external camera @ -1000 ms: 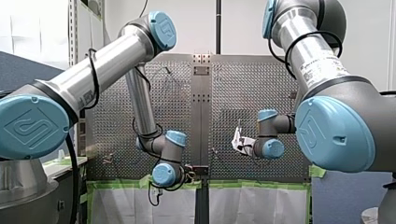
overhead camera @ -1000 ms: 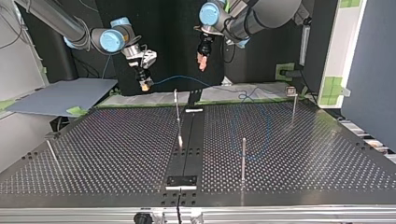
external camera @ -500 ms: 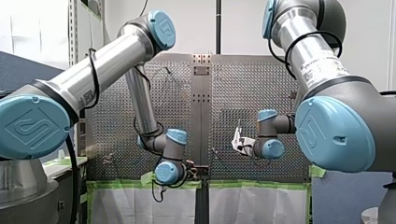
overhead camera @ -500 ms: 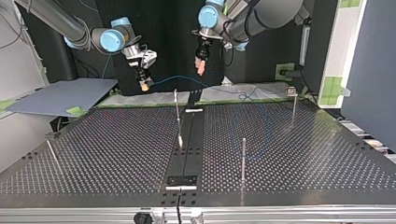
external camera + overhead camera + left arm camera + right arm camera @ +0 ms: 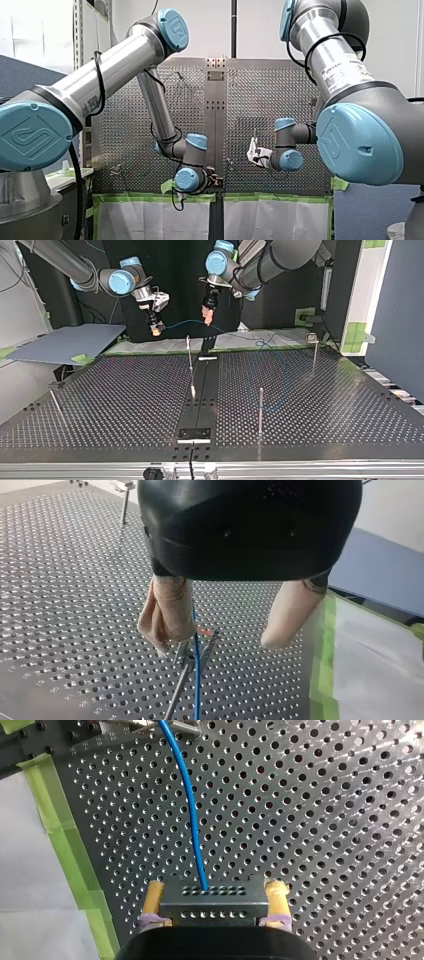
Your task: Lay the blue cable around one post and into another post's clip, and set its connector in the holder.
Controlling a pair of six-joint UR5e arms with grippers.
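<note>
The blue cable (image 5: 192, 810) runs from a perforated metal connector (image 5: 212, 902), on which my right gripper (image 5: 213, 906) is shut between its yellow pads. In the top view my right gripper (image 5: 156, 330) holds it in the air at the back left, and the cable (image 5: 187, 322) sags across to a loop (image 5: 282, 385) on the table. My left gripper (image 5: 207, 319) hangs open just above that span. From the left wrist, the beige pads (image 5: 167, 612) stand apart, with the cable (image 5: 196, 680) and a clip post (image 5: 186, 667) below them. My left gripper (image 5: 216, 180) is low at centre in the front view.
Thin metal posts stand on the perforated table (image 5: 125, 400): one at the back centre (image 5: 189, 352), one at the front right (image 5: 260, 410), one at the back right with a small block on top (image 5: 313, 350). Green tape (image 5: 70, 845) edges the table.
My left arm has swung toward the top view's left, closer to my right gripper and over the hanging cable. My right gripper has barely moved and keeps the connector.
</note>
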